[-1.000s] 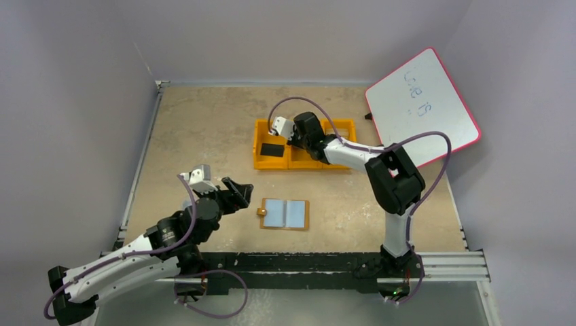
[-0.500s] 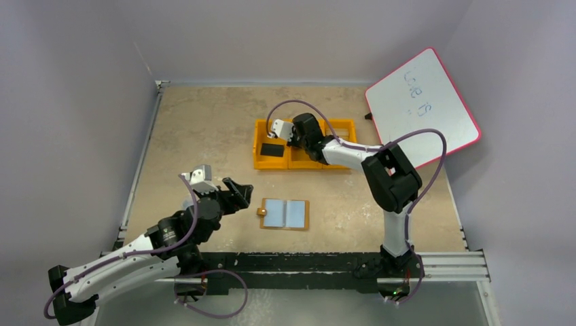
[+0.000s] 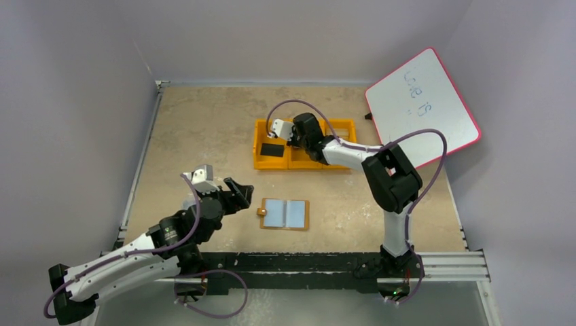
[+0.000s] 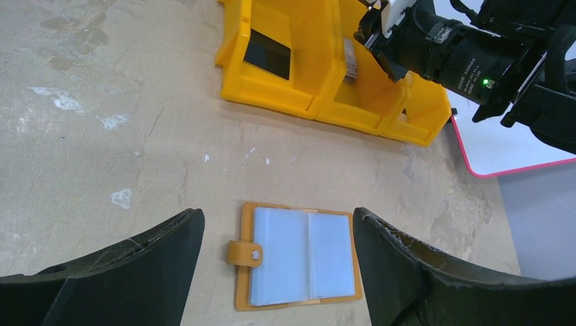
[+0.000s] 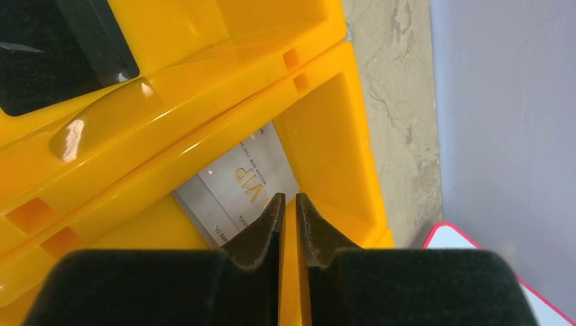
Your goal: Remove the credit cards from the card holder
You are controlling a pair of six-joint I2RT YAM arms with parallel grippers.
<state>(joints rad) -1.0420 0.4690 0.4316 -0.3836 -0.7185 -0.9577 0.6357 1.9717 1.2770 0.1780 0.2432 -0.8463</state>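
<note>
Fingers (image 5: 261,227) of the right hand (image 5: 286,204) hang over the middle compartment of the orange tray (image 3: 272,164). They are only a thin slit apart, with nothing between them. Just beyond their tips a silvery credit card (image 5: 234,180) lies slanted inside that compartment, printed face up, its lower corner hidden behind the fingers. A black card lies in the tray's left compartment.

The card holder (image 3: 285,214) lies open and flat on the counter (image 3: 204,122), on the near side of the tray and well apart from it. Its pale blue-grey pockets face up and its small stud tab (image 3: 261,212) points left. Its pockets look empty.

The left hand (image 3: 238,192) hovers nearer than the tray and to its left, not touching the holder, its fingers spread wide and empty. A whiteboard (image 3: 421,109) with a pink rim leans to the right of the tray.
</note>
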